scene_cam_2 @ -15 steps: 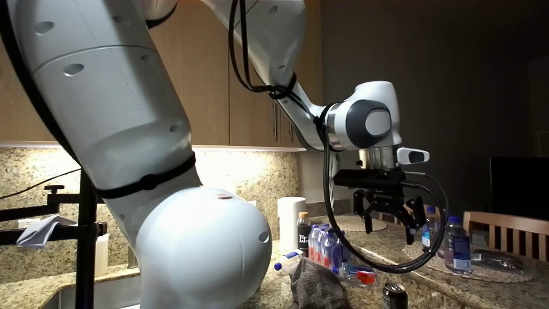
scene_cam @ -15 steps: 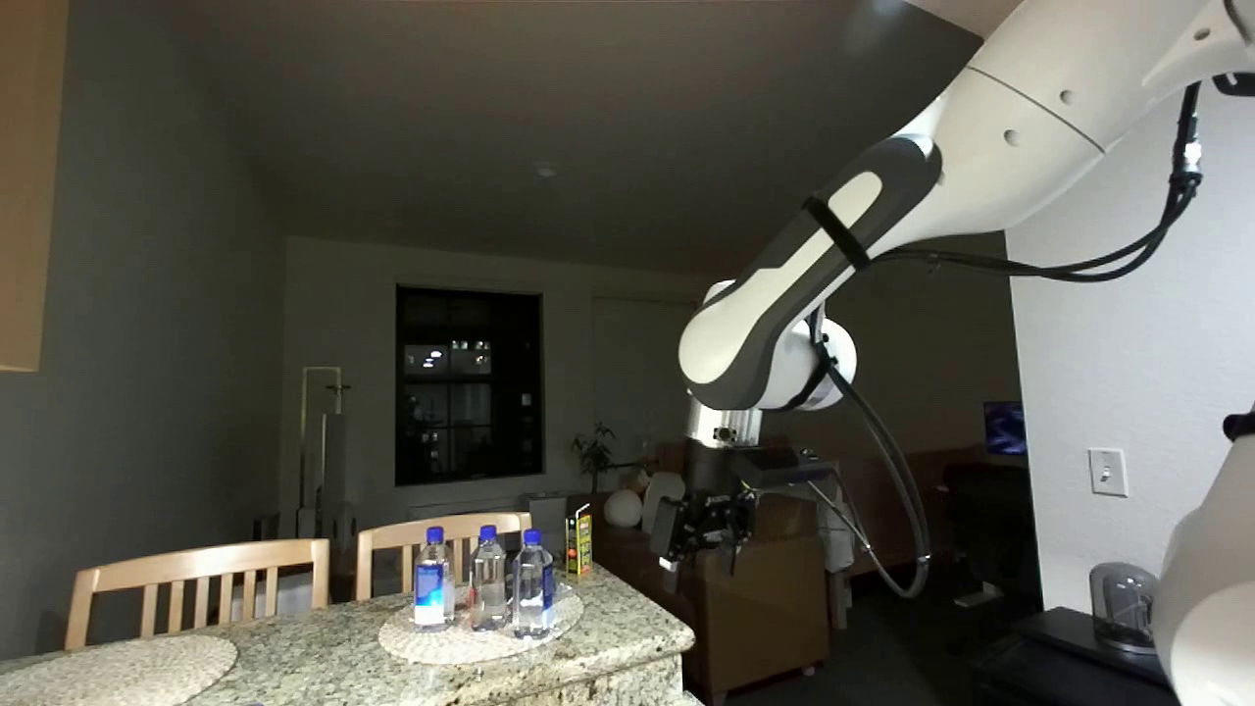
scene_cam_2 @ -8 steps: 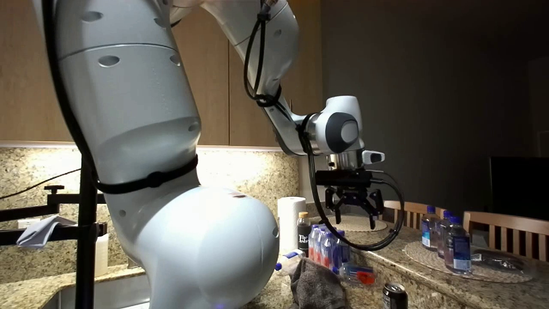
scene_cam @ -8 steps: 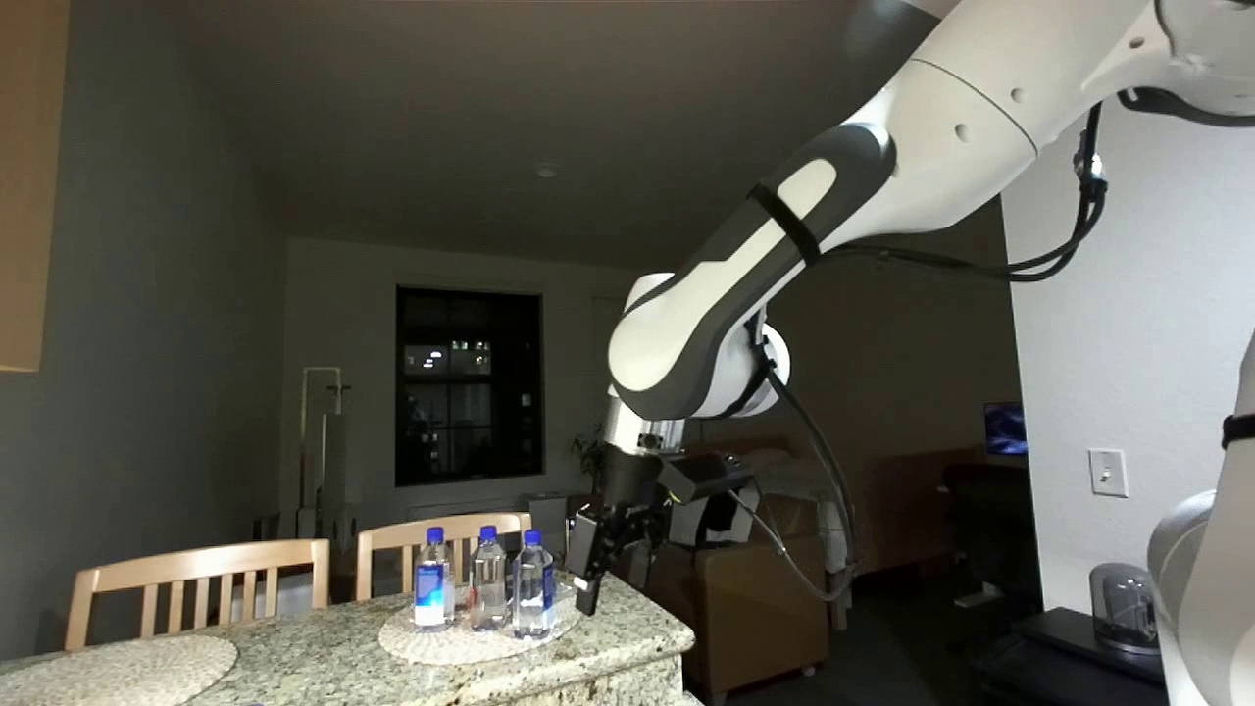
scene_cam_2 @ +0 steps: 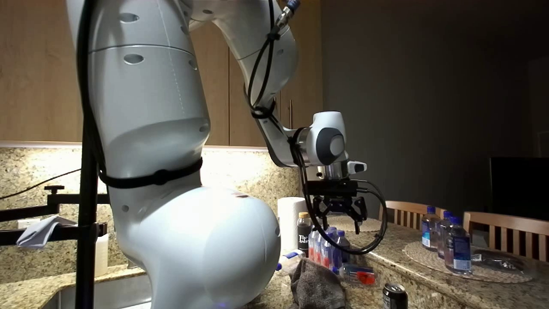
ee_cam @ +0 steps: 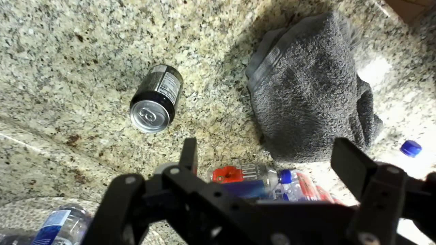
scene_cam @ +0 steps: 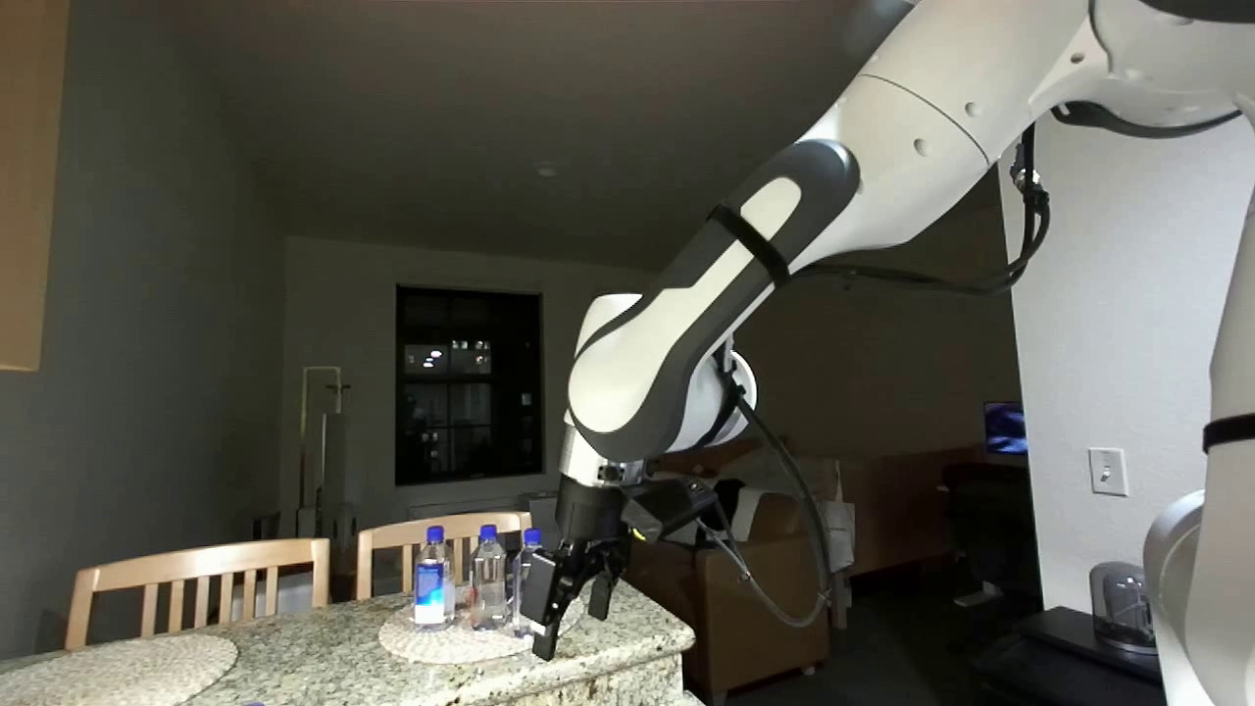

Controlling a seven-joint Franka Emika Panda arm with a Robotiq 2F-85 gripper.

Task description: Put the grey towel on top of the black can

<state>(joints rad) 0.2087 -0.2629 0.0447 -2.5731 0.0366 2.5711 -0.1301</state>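
Note:
The grey towel (ee_cam: pixel 306 92) lies bunched on the granite counter at the upper right of the wrist view. It also shows in an exterior view (scene_cam_2: pixel 317 283), low in the frame. The black can (ee_cam: pixel 155 98) stands upright to its left in the wrist view, apart from it, with its silver top visible. In an exterior view the can (scene_cam_2: pixel 394 296) is cut by the bottom edge. My gripper (ee_cam: pixel 265 149) is open and empty, above the counter. It shows in both exterior views (scene_cam: pixel 573 628) (scene_cam_2: pixel 341 227). Towel and can are out of view in an exterior view.
A bottle (ee_cam: pixel 238 178) lies near the towel, beside a pack of small bottles (scene_cam_2: pixel 326 249). A dark bottle (scene_cam_2: pixel 303 236) and paper towel roll (scene_cam_2: pixel 291 223) stand behind. Upright water bottles (scene_cam_2: pixel 458 249) stand on a raised ledge. A blue cap (ee_cam: pixel 410 148) shows near the towel.
The arm has swung across, carrying the open gripper leftward in both exterior views. The towel, can and bottles have not moved.

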